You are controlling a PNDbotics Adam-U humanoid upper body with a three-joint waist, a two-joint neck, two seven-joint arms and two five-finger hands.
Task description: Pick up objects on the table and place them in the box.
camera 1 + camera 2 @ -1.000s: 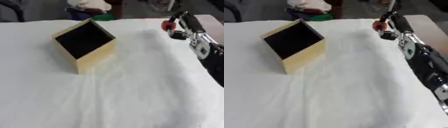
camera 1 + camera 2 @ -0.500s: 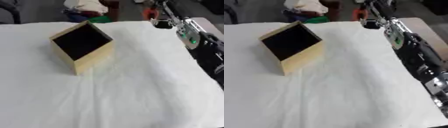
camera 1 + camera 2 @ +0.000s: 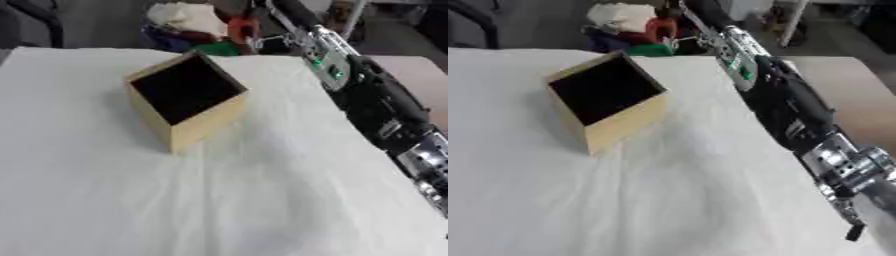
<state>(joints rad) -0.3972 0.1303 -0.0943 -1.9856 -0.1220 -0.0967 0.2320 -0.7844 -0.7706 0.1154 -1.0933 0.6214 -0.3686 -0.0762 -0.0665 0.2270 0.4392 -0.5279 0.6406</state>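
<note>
The box [image 3: 185, 101] is seen open and apparently empty near the worktop's [image 3: 219, 200] far edge. The right robot hand [image 3: 677, 22] is extended beyond that edge, seemingly closed on an orange object [image 3: 659, 28]. Placement is judged outstanding.

White-clothed table [image 3: 131, 200] bearing box [image 3: 186, 100].

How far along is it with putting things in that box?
Nothing looks done: the box shows only a dark inside, and whether it holds anything cannot be told. In hand: the right arm stretches past the table's far edge, near an orange thing; its hand is visible. Left: carrying something into the box.
</note>
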